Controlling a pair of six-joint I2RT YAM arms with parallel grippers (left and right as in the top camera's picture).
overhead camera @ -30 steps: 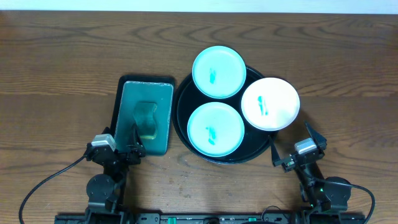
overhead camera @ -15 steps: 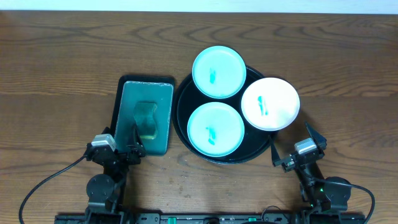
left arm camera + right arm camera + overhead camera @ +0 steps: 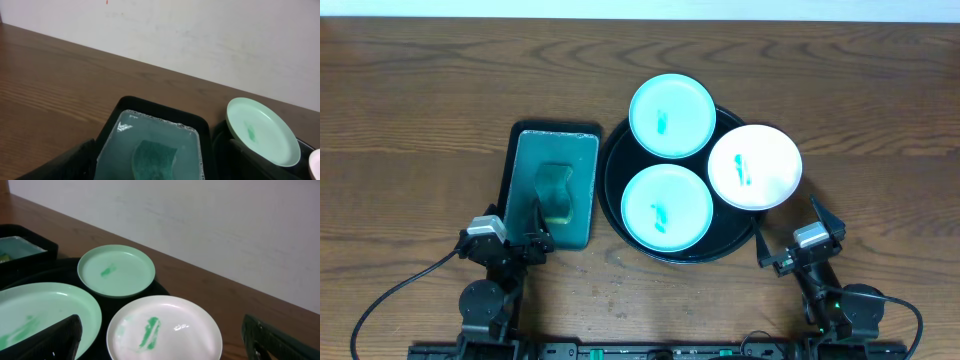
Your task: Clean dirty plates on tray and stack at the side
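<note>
Three plates lie on the round black tray [image 3: 613, 165], and each one has a green smear in its middle: the far plate [image 3: 671, 115], the near plate [image 3: 666, 208] and the whiter plate [image 3: 754, 166] on the right, which hangs partly over the edge of the tray. No plate is stacked on the counter [image 3: 420, 100] beside the tray, so I judge that the cleaning is not yet begun and the step in hand is only the first reach. Just to the left of the black tray stands a dark rectangular tray [image 3: 557, 129] with teal liquid, and a sponge [image 3: 553, 192] lies in it. The left gripper [image 3: 505, 238] waits at the near end of this tray with its jaws wide apart and nothing between them. The right gripper [image 3: 800, 240] is near the whiter plate, also spread and empty. The next move, I think, calls for the left gripper to go down over the sponge and close on it, while the right gripper takes one plate by its rim. The rim is thin and glossy, so it may slip.
</note>
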